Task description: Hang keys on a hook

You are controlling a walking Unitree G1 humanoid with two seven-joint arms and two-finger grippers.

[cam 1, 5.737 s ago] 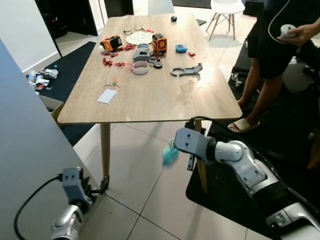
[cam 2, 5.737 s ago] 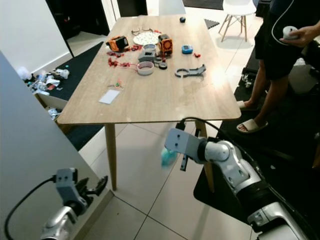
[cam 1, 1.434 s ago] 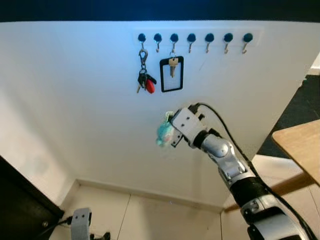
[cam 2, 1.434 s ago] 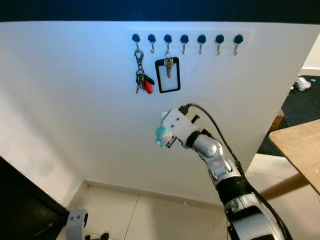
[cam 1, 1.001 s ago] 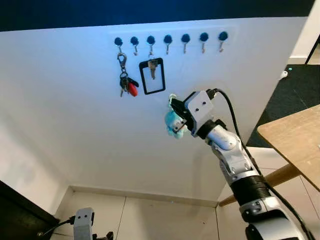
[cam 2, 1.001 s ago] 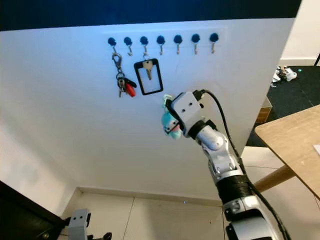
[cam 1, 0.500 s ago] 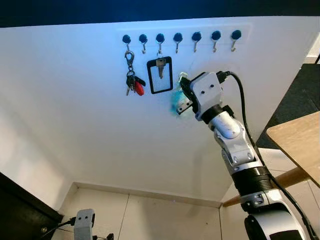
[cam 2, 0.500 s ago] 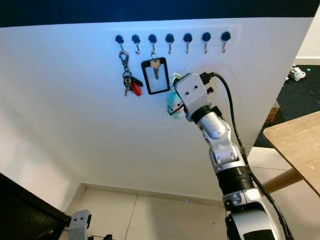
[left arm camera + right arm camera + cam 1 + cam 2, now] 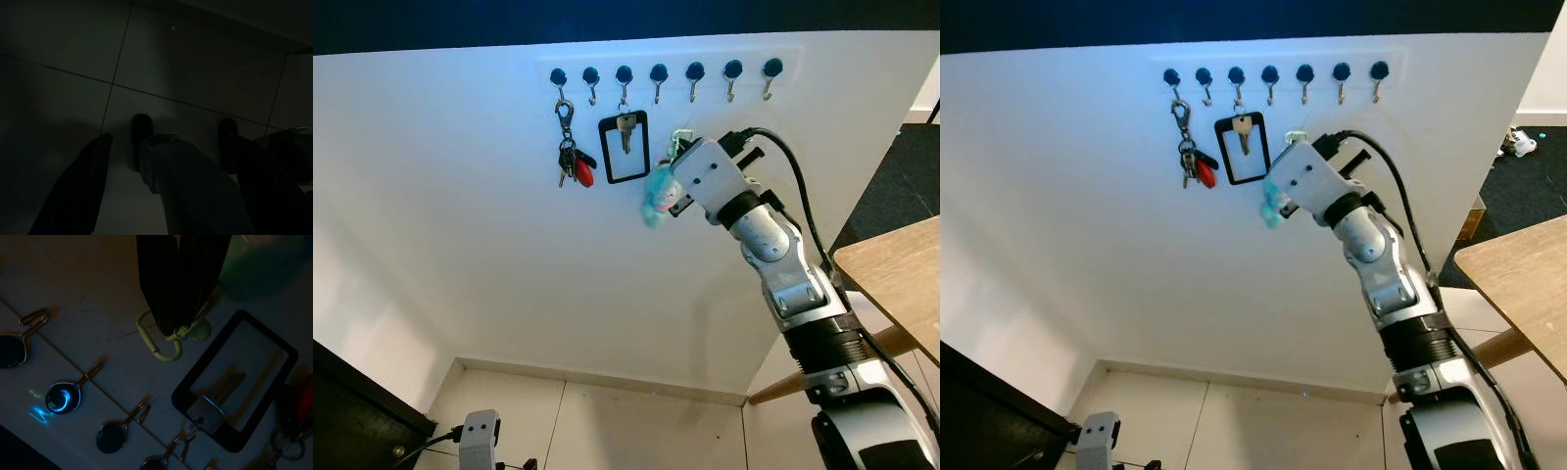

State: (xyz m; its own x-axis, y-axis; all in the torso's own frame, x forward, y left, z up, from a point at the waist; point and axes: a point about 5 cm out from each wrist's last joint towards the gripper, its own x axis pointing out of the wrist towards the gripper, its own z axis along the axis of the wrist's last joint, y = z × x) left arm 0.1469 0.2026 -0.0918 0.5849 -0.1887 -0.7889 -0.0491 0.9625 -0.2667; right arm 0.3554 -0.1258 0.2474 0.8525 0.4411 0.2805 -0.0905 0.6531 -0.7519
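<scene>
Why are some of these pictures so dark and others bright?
Left eye view: the white wall is brightly lit, with a bluish glow near the hooks. Right wrist view: dim, but the pale green clip held by the right tool can be made out. Left wrist view: very dark, with floor tiles barely visible.

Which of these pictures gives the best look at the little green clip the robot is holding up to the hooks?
The right wrist view: the green clip hangs in plain sight from the right hand, just short of the free hooks. The two eye views show it as a tiny glint above the teal charm. The left wrist view shows dark floor.
</scene>
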